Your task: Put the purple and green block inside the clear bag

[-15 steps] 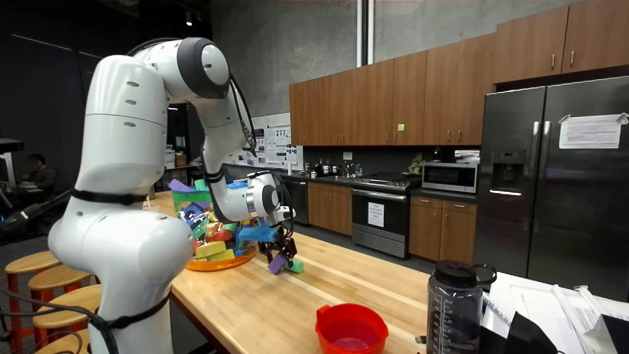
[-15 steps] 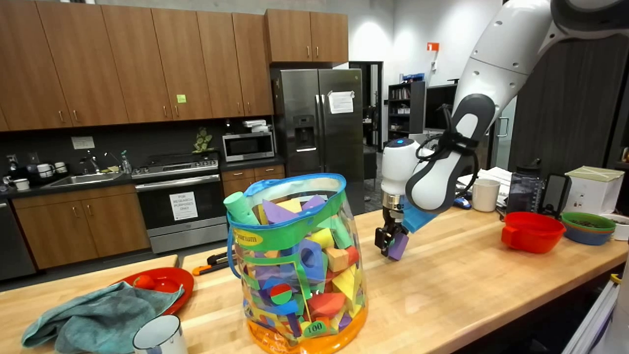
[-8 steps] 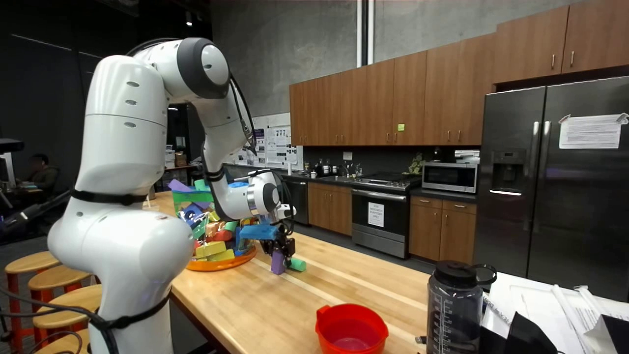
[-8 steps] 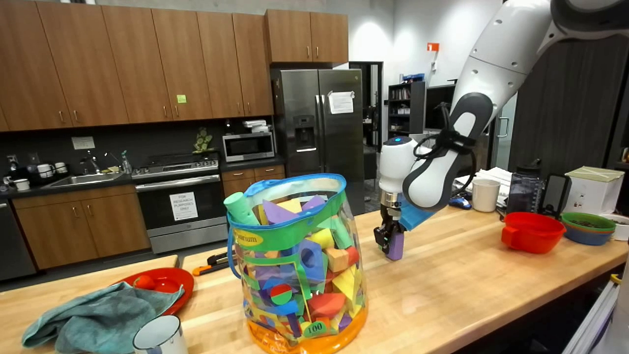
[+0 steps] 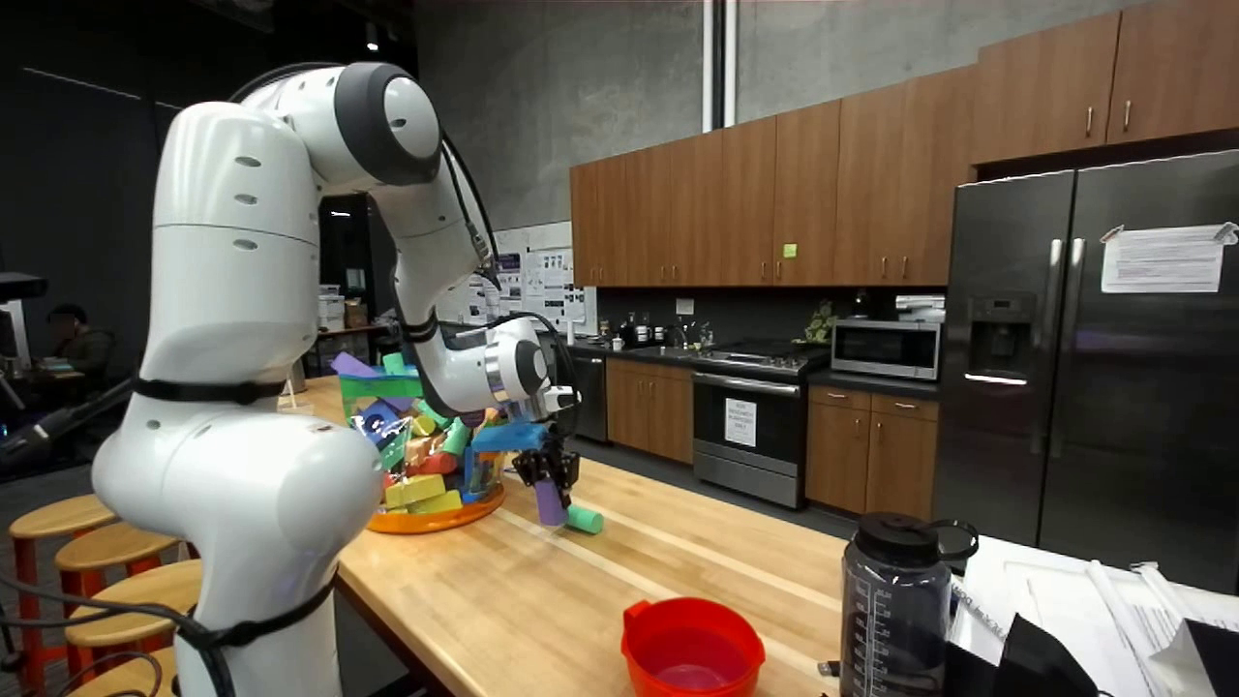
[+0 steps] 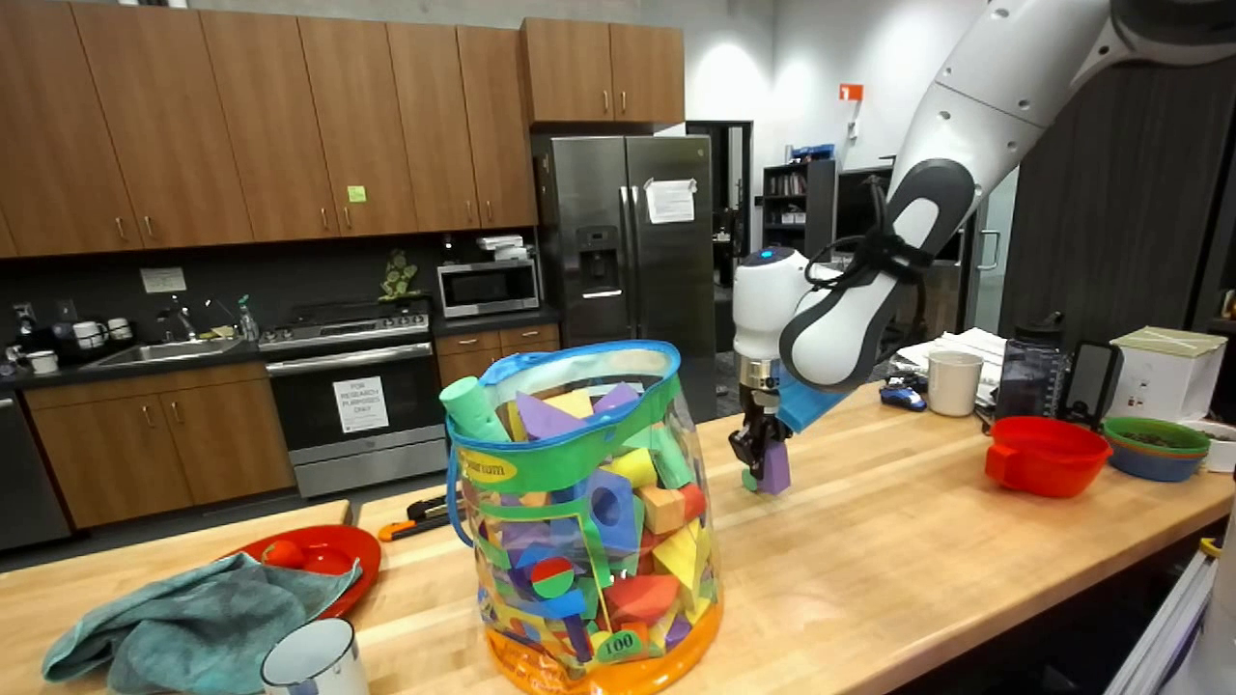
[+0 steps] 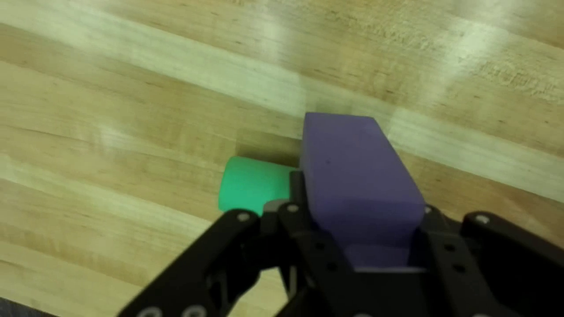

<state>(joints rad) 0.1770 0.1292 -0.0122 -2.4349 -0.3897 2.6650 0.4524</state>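
The purple block (image 7: 352,163) stands roughly upright between the black fingers of my gripper (image 7: 361,193), which press on both its sides. In an exterior view the block's lower end (image 5: 552,505) hangs a little above the wooden table. The green block (image 7: 253,185), a short cylinder, lies on the table beside it; the left finger covers part of it in the wrist view. An exterior view shows only a sliver of the green block (image 6: 749,480) behind the gripper. The clear bag (image 6: 570,458), open at the top and packed with colourful foam blocks, stands near the gripper.
A red bowl (image 6: 1048,458) sits farther along the table, with stacked bowls (image 6: 1159,446) and a beige mug (image 6: 954,383) behind. Past the bag are a red plate (image 6: 338,550), a teal towel (image 6: 208,627) and a white cup (image 6: 314,656). A dark bottle (image 5: 895,600) stands near the papers.
My gripper has closed on the purple block, which has turned from slanted to nearly upright. Gripper and block have risen slightly. The green block shifted a little, then stayed on the table.
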